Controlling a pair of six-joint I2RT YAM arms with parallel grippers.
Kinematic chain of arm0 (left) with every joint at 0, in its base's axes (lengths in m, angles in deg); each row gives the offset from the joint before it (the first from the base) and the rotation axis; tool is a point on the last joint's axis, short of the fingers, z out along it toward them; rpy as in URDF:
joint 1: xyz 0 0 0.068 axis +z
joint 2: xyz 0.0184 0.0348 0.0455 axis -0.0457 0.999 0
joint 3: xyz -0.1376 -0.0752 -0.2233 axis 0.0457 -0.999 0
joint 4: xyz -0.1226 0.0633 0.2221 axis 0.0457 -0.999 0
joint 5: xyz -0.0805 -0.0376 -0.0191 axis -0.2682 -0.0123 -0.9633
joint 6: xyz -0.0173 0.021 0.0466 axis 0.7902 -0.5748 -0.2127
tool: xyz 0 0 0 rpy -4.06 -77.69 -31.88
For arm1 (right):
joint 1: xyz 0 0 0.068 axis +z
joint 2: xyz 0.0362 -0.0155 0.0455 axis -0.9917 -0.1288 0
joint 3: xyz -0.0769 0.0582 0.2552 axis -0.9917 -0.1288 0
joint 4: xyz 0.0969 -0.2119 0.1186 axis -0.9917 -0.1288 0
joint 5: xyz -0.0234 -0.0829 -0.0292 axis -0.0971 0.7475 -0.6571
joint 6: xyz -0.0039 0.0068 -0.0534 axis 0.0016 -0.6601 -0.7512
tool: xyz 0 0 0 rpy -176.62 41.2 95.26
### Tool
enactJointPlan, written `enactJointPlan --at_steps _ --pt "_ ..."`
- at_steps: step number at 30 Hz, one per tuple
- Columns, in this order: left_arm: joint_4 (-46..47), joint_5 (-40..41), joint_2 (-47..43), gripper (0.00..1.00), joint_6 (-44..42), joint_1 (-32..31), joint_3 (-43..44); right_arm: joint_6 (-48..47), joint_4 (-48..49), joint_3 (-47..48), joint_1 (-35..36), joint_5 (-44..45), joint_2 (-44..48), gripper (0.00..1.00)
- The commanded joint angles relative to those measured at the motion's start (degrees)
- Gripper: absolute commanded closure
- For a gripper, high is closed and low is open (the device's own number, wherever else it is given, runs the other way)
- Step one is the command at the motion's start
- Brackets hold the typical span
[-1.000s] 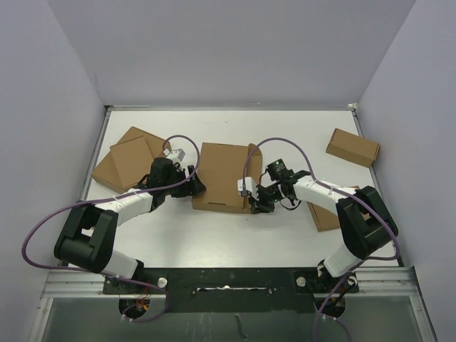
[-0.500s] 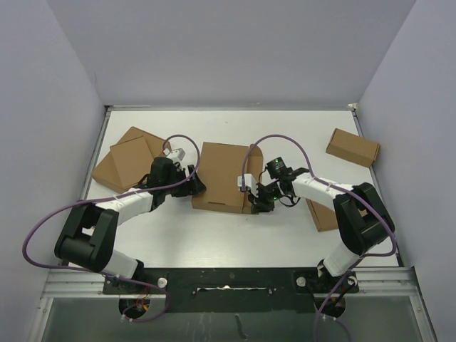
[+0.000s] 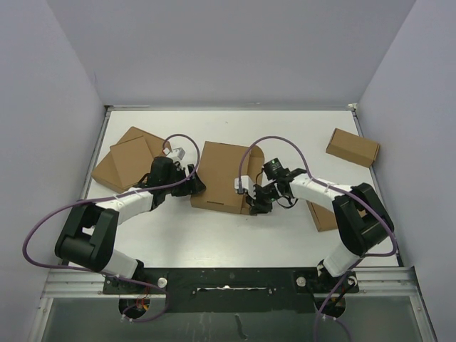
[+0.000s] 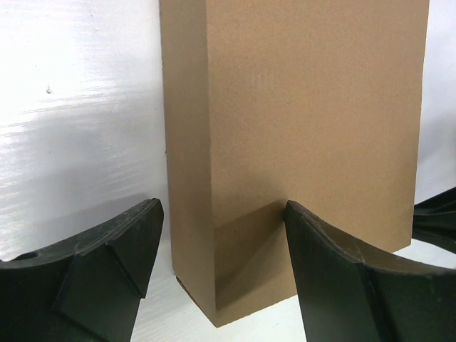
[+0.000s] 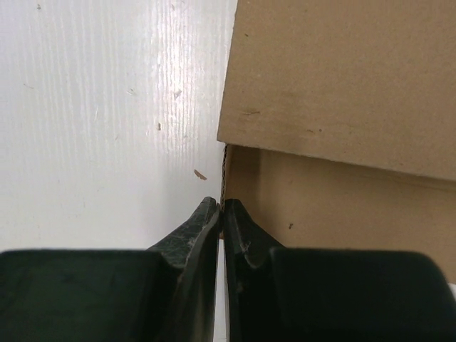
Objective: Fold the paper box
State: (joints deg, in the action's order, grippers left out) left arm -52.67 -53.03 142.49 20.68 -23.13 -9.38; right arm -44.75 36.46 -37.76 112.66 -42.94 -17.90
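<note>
Table: white table (image 3: 214,239), with smaller flat boxes (image 3: 130,158) at its left and right that I leave alone.
Paper box: the paper box (image 3: 221,174) sits with its right end still open at mid-table between my two arms. From above it is close to square, a little longer from near to far.
Direction: it lies to the right of my left gripper (image 3: 194,184) and to the left of my right gripper (image 3: 249,196), so both reach inward at its near corners.
Nearer arm: I judge the right, whose tips meet the box's side edge under the lid.
Left gripper state: released, with the jaws spread astride the box's near-left corner, one finger (image 4: 342,278) over the top face and the other over the table.
Right gripper state: clenched, with the fingertips (image 5: 214,217) pressed together. I cannot tell whether a sliver of cardboard is caught between them.
Change: my right gripper has edged left against the box. The left has stayed put and the box has barely shifted.
</note>
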Motion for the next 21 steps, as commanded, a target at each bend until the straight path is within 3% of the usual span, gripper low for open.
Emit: enactJointPlan --at_steps 1,21 --pt "-2.10 0.48 1.97 0.32 -1.60 -0.24 1.26 -1.40 0.60 1.20 1.85 -0.19 2.11 0.94" --pt "-2.61 -0.47 1.94 0.34 -1.35 -0.73 1.49 3.72 -1.85 6.24 3.60 2.25 0.02 0.95"
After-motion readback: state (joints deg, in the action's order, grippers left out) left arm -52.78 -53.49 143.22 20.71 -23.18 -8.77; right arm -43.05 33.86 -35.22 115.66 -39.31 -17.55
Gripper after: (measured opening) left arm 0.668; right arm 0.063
